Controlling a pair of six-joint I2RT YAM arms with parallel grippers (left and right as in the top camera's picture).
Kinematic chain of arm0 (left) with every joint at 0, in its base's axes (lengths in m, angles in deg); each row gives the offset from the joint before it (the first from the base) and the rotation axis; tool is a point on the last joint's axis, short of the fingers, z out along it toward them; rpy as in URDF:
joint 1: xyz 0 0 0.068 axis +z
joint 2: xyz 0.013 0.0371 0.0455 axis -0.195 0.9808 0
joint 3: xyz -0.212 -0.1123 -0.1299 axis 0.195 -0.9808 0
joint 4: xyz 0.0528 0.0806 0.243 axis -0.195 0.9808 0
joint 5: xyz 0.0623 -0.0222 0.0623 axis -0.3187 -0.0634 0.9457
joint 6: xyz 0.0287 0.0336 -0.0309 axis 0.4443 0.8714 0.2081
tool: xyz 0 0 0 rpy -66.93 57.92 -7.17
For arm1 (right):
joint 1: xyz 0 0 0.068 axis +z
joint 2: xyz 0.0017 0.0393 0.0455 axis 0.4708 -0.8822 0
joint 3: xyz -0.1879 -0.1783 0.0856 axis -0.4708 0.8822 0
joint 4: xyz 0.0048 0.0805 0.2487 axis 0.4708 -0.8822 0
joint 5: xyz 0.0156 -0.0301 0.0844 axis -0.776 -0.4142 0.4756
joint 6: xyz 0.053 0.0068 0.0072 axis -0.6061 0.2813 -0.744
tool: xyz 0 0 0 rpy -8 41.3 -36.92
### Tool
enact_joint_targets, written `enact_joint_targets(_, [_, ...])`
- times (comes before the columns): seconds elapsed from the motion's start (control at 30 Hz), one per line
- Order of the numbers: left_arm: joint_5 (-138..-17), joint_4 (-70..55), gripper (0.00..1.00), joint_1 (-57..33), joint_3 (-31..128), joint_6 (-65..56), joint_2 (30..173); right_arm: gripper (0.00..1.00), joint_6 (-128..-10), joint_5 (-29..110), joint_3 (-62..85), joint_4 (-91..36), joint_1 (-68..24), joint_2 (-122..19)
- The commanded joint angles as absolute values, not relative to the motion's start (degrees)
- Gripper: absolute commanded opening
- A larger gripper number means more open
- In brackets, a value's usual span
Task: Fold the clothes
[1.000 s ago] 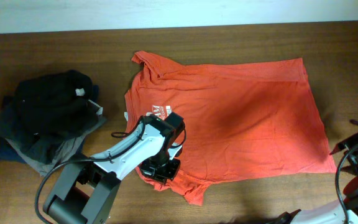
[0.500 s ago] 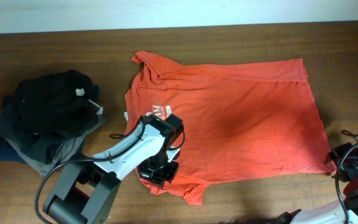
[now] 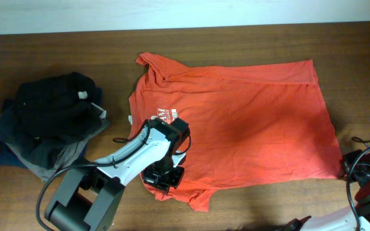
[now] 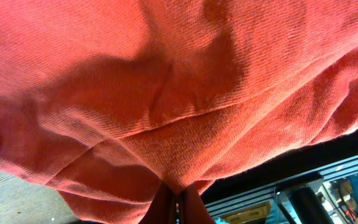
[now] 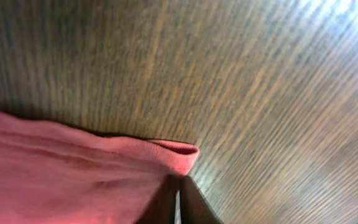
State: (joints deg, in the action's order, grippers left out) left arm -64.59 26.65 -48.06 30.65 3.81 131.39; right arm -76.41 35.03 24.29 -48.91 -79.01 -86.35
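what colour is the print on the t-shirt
White print on a red-orange t-shirt, best in the overhead view.

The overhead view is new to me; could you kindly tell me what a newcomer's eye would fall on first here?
The red-orange T-shirt dominates, spread nearly flat across the middle of the wooden table. The left tool is shut on its near-left edge, and the right tool pinches its near-right corner. A heap of dark garments sits at the table's left side.
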Motion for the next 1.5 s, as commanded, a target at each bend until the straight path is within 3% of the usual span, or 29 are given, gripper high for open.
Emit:
enact_joint_targets(0.0, [-63.8,27.3,0.00,-47.8,31.3,4.6,131.8,0.04,-77.1,34.0,24.3,-49.5,-79.1,-86.4])
enact_joint_targets(0.5, [-63.1,33.5,0.01,-47.8,31.3,4.6,131.8,0.04,-76.7,36.3,17.7,-57.1,-78.7,-74.3])
enact_joint_targets(0.8, [-61.4,30.9,0.00,-46.4,31.8,7.3,130.7,0.04,-76.4,36.3,17.7,-53.5,-70.2,-73.5])
enact_joint_targets(0.87, [-61.3,31.5,0.00,-45.6,31.8,7.3,130.7,0.22,-77.6,35.2,17.8,-53.8,-69.8,-73.5])
enact_joint_targets(0.97, [-61.3,31.3,0.00,-45.4,31.8,7.3,130.7,0.30,-78.1,34.7,18.0,-54.4,-71.4,-73.7])
enact_joint_targets(1.37, [-61.3,29.7,0.00,-45.4,31.8,7.3,130.7,0.45,-76.6,35.4,26.7,-52.1,-76.4,-78.0])
enact_joint_targets(1.47, [-61.3,29.6,0.00,-45.4,31.8,7.3,130.7,0.59,-77.1,35.5,31.3,-48.0,-76.5,-78.0])
